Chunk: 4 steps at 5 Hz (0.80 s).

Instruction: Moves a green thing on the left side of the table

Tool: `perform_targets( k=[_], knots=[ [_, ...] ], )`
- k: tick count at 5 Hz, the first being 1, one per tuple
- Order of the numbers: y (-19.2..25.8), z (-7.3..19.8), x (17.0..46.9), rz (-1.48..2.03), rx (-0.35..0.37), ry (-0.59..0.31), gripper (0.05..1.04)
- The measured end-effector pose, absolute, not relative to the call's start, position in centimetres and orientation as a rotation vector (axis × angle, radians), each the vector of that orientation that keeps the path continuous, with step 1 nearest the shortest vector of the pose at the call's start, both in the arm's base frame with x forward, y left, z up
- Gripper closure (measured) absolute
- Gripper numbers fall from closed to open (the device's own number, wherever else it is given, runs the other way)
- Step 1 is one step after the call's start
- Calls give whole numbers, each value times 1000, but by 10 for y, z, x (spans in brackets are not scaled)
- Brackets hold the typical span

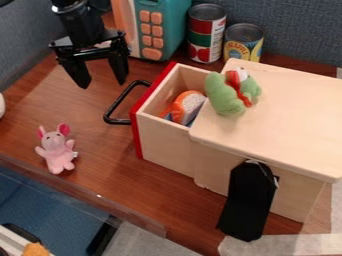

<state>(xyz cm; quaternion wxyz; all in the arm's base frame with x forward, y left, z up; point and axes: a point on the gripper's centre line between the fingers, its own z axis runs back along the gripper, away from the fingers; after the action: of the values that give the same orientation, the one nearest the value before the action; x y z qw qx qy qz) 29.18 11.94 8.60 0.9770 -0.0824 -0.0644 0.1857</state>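
The brown wooden counter (93, 112) spreads across most of the frame. On its right side stands the pale wooden box (287, 120), its lid reaching the right edge. From the box's left side a drawer (160, 145) sticks out, open at the top, with a red front.

At the top, left of center, is a teal toy microwave (169, 25) with orange buttons. The gripper (102, 84) hangs in the upper left, above the counter and near the microwave, its two fingers apart and nothing between them.

A flat black piece (248, 202) leans against the near side of the box, low and right of center. Two cans stand behind the box, close beside each other: a taller red and green one (206, 35) and a shorter yellow one (243, 42).

The task's green plush toy (226, 95), with red on it, lies on the lid's left end, right above the drawer's inner end. A pink plush toy (57, 150) lies at the left. The black handle (117, 107) juts from the drawer front, and inside the drawer sits an orange and white thing (187, 106).
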Motion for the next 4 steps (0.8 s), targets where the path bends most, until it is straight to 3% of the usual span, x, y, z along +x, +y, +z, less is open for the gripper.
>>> perform_targets(
  k=[1, 2, 4],
  knots=[
    [117, 78, 290, 379, -179, -103, 83],
    [80, 114, 291, 309, -212, -152, 83],
    [0, 151, 305, 140, -259, -159, 83]
  ],
)
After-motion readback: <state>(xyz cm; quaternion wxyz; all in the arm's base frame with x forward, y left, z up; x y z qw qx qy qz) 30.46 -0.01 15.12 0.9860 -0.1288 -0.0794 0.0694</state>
